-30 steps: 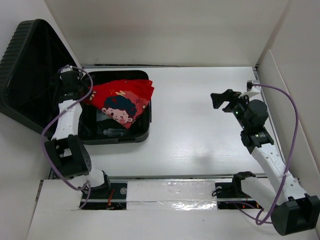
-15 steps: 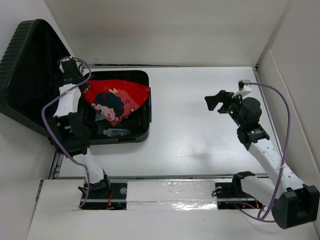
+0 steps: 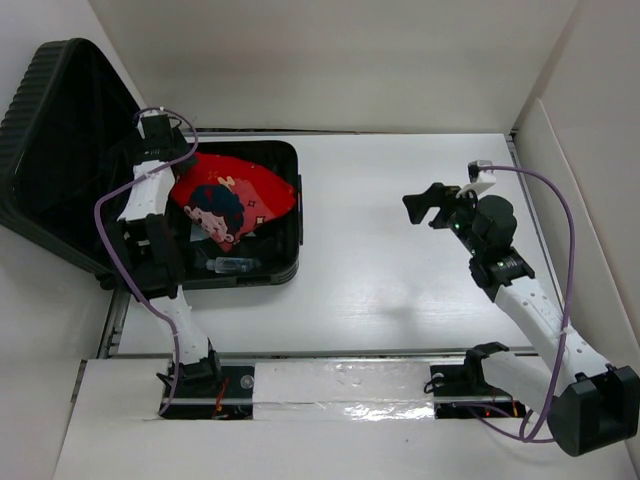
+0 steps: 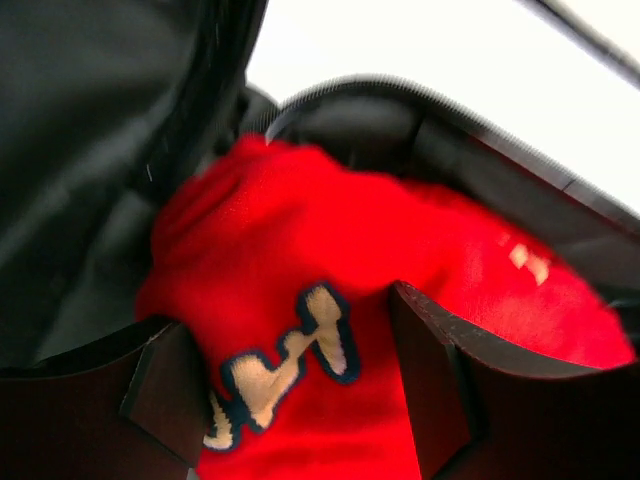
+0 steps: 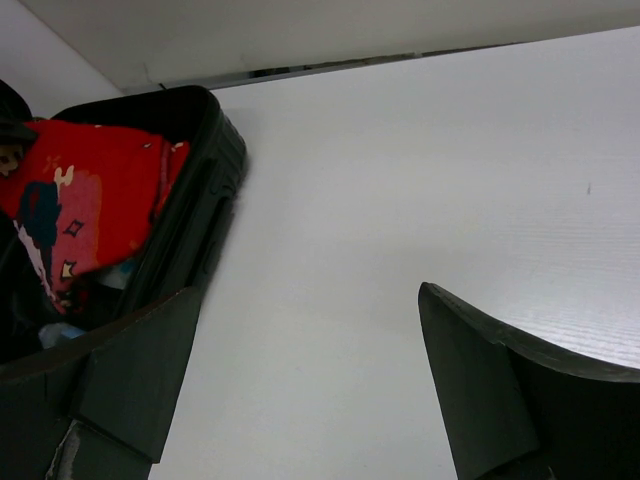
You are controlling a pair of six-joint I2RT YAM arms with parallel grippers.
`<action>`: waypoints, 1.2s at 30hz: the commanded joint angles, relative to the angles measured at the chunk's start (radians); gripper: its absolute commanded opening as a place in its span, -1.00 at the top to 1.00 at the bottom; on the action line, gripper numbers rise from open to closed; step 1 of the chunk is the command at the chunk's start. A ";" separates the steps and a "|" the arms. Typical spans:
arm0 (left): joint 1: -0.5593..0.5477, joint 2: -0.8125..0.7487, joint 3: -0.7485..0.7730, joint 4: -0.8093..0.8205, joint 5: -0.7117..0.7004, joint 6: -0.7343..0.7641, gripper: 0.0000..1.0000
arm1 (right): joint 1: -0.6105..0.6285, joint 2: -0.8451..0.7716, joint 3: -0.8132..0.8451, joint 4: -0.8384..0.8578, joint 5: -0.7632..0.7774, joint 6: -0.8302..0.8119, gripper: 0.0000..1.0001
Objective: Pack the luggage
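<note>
The luggage (image 3: 288,266), a black hard-shell suitcase, lies open at the table's left, its ribbed lid (image 3: 55,130) leaning on the left wall. A red garment (image 3: 238,195) with a cartoon figure lies inside the lower shell. My left gripper (image 3: 172,152) hangs over the shell's back left corner. In the left wrist view it (image 4: 290,310) is open, fingers apart just above the red garment (image 4: 420,240). My right gripper (image 3: 425,205) hovers open over the bare table at the right, nothing between its fingers (image 5: 308,295). The luggage (image 5: 215,180) is far to its left.
A small clear-wrapped item (image 3: 235,265) lies in the shell near its front edge, partly under the garment. White walls close off the back and both sides. The white table (image 3: 400,290) stretches between the luggage and the right arm.
My left gripper has gone from shut to open and moved toward the shell's back corner. The red garment has settled further into the luggage. My right gripper drifted slightly left.
</note>
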 commanded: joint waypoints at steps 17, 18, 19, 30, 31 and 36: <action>-0.047 -0.311 -0.323 -0.157 0.008 -0.080 -0.65 | 0.012 -0.035 0.057 -0.032 0.004 -0.059 -0.96; -0.058 -0.354 -0.350 -0.125 -0.016 -0.089 -0.65 | 0.012 -0.035 0.054 -0.026 -0.003 -0.059 -0.96; -0.058 -0.450 -0.364 -0.110 -0.049 -0.102 -0.65 | 0.012 -0.029 0.048 -0.011 -0.019 -0.056 -0.96; -0.027 -1.027 -0.590 -0.174 -0.351 -0.289 0.89 | 0.022 0.017 0.056 0.020 -0.119 -0.070 0.99; -0.027 -1.116 -0.604 -0.189 -0.403 -0.306 1.00 | 0.022 0.022 0.057 0.021 -0.129 -0.071 1.00; -0.027 -1.339 -0.638 -0.258 -0.602 -0.292 0.73 | 0.022 0.048 0.062 0.034 -0.178 -0.072 1.00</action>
